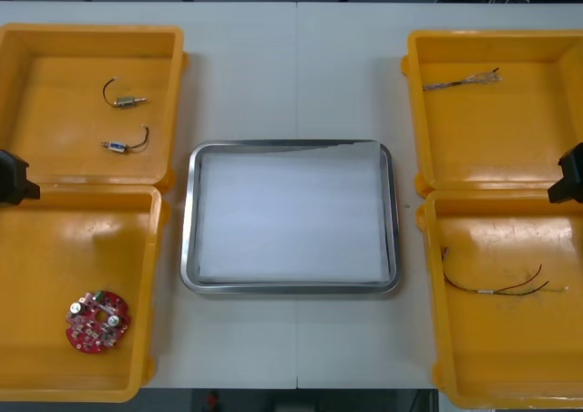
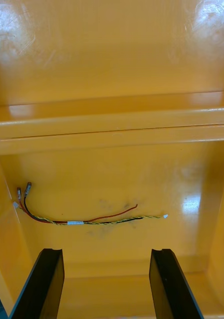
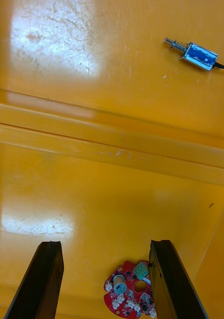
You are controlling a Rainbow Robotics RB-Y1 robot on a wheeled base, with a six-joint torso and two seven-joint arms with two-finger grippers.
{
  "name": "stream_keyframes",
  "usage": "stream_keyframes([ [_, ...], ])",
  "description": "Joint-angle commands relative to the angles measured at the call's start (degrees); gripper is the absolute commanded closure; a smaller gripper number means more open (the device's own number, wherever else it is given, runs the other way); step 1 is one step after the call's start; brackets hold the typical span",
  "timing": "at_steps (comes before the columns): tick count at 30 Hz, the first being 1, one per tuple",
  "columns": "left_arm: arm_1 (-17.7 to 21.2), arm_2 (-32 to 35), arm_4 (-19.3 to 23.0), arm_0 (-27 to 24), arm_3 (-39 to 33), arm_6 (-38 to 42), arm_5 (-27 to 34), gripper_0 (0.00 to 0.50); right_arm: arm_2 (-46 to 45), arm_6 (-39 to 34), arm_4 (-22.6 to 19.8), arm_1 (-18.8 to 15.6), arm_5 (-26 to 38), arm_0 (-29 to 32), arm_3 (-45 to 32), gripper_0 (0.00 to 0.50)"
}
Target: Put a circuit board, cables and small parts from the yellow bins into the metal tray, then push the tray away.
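The metal tray [image 1: 189, 221], white inside, lies at the table's middle with nothing in it. A round red circuit board [image 1: 97, 320] rests in the near left yellow bin [image 1: 155, 248]. My left gripper [image 3: 106, 244] hovers open above that bin, the circuit board [image 3: 129, 291] close to one finger. Two small metal parts [image 1: 125, 101] [image 1: 120, 145] lie in the far left bin; one small metal part [image 3: 196, 55] shows beyond the bins' walls. My right gripper [image 2: 106, 251] hangs open over the near right bin, the red and yellow cable [image 2: 87, 219] just ahead of its fingertips.
A thin twisted cable [image 1: 465, 81] lies in the far right bin [image 1: 414, 111]. The red and yellow cable [image 1: 501, 287] sits in the near right bin [image 1: 433, 275]. Both arms show as black tips at the table's left edge [image 1: 14, 180] and right edge [image 1: 569, 177].
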Motion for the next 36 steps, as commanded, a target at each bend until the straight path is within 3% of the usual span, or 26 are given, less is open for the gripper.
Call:
stream_keyframes([
  [1,1.25,1.62,0.02,0.24,-0.25,-3.91,-0.51,0.0,-1.72,-1.75,0.41,-1.34,0.35,0.49,-1.54,0.0],
  [36,1.25,1.62,0.02,0.24,-0.25,-3.91,-0.51,0.0,-1.72,-1.75,0.41,-1.34,0.35,0.49,-1.54,0.0],
])
